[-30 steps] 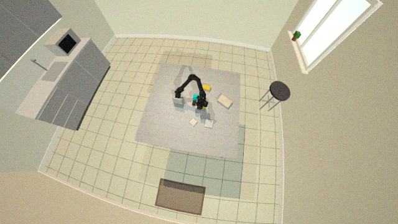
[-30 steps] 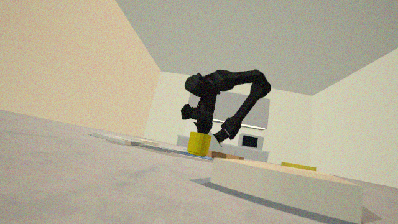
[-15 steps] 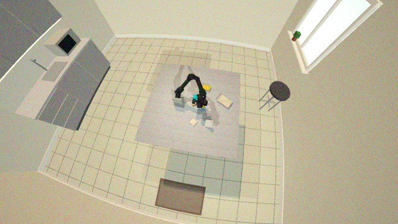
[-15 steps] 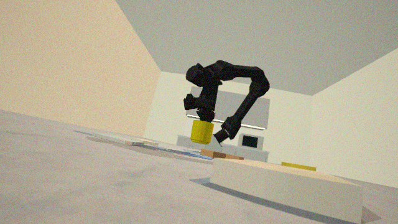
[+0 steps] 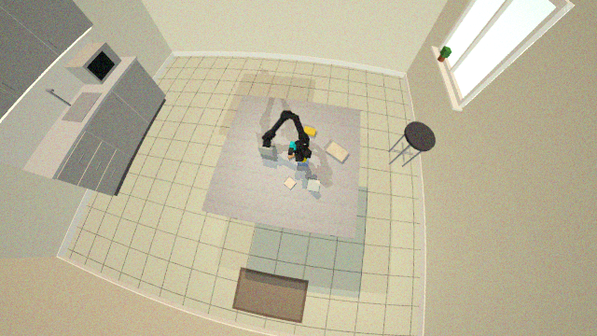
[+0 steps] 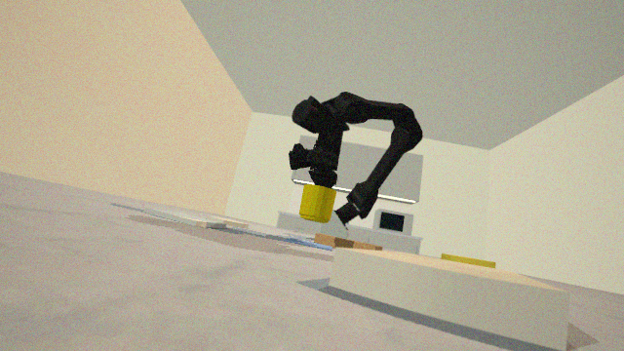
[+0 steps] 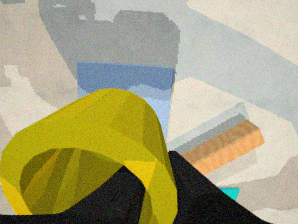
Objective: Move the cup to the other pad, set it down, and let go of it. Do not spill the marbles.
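Observation:
The yellow cup hangs in the air, roughly upright, with clear space under it in the exterior view. My gripper is shut on the cup's wall, one finger inside the cup and one outside. No marbles show; the finger and the near wall hide part of the cup's inside. The blue pad lies below the cup and partly behind it in the wrist view. A pale, flat square lies farther off; I cannot tell for sure that it is the other pad.
An orange-brown block and a teal object are close beside the blue pad. A small beige square lies near the pale one. A beige box and a yellow block stand farther away.

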{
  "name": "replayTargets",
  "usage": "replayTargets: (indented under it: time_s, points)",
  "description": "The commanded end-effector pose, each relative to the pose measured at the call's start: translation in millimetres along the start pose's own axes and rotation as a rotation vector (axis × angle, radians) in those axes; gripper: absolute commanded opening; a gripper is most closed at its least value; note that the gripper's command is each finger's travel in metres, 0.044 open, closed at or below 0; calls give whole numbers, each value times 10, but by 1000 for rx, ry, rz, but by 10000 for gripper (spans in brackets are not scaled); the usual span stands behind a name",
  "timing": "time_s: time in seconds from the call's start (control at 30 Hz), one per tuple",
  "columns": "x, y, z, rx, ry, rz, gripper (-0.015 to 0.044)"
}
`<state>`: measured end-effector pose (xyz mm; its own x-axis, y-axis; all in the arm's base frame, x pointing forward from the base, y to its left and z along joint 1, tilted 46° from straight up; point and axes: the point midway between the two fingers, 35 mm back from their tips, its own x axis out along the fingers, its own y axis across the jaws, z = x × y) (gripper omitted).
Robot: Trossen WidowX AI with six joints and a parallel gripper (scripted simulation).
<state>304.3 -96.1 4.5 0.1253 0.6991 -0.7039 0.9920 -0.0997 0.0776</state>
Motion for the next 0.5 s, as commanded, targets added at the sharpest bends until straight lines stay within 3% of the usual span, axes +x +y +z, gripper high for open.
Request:
replayTargets:
  time_s: [0.0,0.47]
  points:
    - [2,0,2,1,0,0,0]
    - [-4,-94,-138,-1,-2,-1,0]
